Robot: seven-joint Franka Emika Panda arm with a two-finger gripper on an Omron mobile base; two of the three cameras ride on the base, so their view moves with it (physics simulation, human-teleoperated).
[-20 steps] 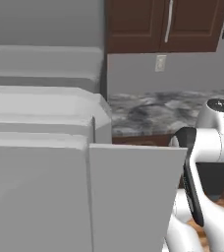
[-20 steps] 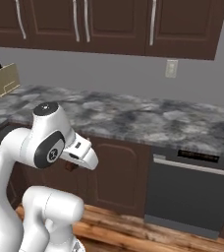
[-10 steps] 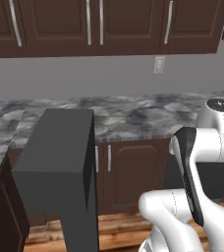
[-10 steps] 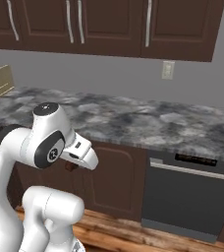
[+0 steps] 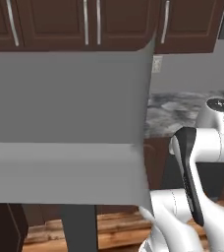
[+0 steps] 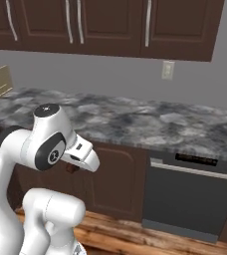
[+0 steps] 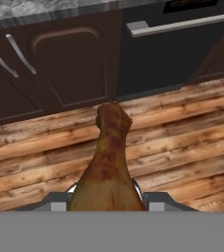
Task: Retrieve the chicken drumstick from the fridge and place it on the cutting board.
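Carrying the brownish-tan chicken drumstick (image 7: 108,165), hand clamped on its thick end.

Hand view: drumstick sticks out from between the two fingers, bone end pointing away, over a plank wood floor (image 7: 182,142), with dark brown cabinet doors (image 7: 70,64) and a dark dishwasher front (image 7: 173,49) beyond. Left base view: a flat matte grey panel (image 5: 65,133), probably the fridge door, stands near and left of the white arm (image 5: 202,162). Right base view: grey marbled countertop (image 6: 150,124) runs under dark brown upper cabinets (image 6: 110,25). Judgement: retrieval done; finding the cutting board and setting the drumstick on it is left.
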